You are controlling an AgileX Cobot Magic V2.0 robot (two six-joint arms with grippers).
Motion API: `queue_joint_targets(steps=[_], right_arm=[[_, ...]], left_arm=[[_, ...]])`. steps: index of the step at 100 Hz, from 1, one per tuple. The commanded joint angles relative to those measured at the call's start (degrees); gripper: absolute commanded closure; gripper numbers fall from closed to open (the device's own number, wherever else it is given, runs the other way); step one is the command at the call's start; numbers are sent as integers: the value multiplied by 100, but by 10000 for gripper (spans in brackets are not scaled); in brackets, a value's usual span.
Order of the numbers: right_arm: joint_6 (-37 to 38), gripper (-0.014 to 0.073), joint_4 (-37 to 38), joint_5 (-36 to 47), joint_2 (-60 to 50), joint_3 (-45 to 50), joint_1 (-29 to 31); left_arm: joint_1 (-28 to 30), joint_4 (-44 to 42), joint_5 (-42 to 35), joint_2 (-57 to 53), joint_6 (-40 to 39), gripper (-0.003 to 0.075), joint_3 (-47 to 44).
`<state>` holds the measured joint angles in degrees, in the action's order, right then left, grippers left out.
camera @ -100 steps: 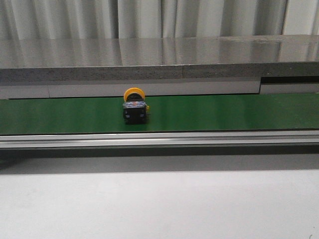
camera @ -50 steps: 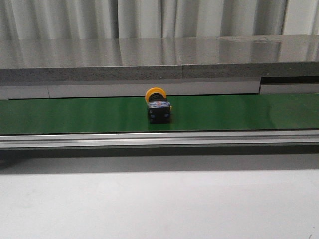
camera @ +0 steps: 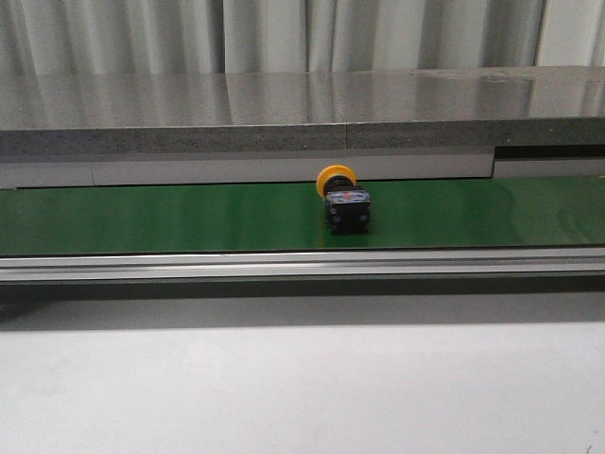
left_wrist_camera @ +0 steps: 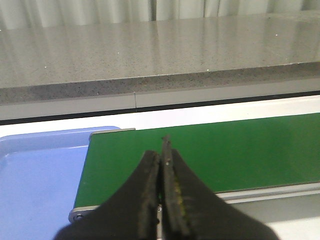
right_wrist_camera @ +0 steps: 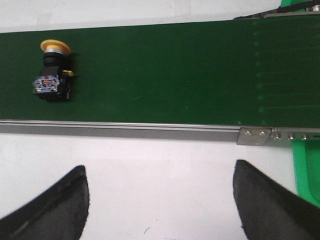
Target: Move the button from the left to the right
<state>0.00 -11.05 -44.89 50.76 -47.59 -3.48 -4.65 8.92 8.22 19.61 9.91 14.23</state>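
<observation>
Button [camera: 344, 201] lies on its side on the green belt [camera: 142, 218], untouched, so pickup looks not yet begun; right gripper [right_wrist_camera: 160, 200], jaws released, hangs over the table [right_wrist_camera: 160, 150] and must reach it, while left gripper [left_wrist_camera: 161, 200] is clenched empty.

You get even, soft indoor light with no harsh shadows. The polished grey stone ledge [camera: 302, 99] mirrors the pale pleated curtain [camera: 284, 33] in streaky vertical glare. Under the silver aluminium rail [camera: 302, 265] a dark shadow band runs the full width. The small yellow-capped black push-button [camera: 344, 200] looks soft and slightly smeared in the front view, crisper in the right wrist view. The dark left gripper fingers [left_wrist_camera: 150, 200] sit near the lens, blurred.
</observation>
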Motion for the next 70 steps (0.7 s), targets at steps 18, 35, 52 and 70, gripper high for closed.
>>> queue_joint_targets(steps=[18, 35, 52, 70], right_arm=[[-567, 1, -698, 769, 748, -212, -6], [-750, 1, -818, 1046, 1526, -376, -228], [-917, 1, -818, 1080, 2382, -955, -655], [-1052, 1, -763, 1098, 3153, -1560, -1042]], left_arm=[[-47, 61, -493, 24, 13, 741, 151], [-47, 61, -493, 24, 13, 741, 151], [-47, 61, -493, 24, 13, 741, 151], [-47, 61, -493, 24, 13, 741, 151]])
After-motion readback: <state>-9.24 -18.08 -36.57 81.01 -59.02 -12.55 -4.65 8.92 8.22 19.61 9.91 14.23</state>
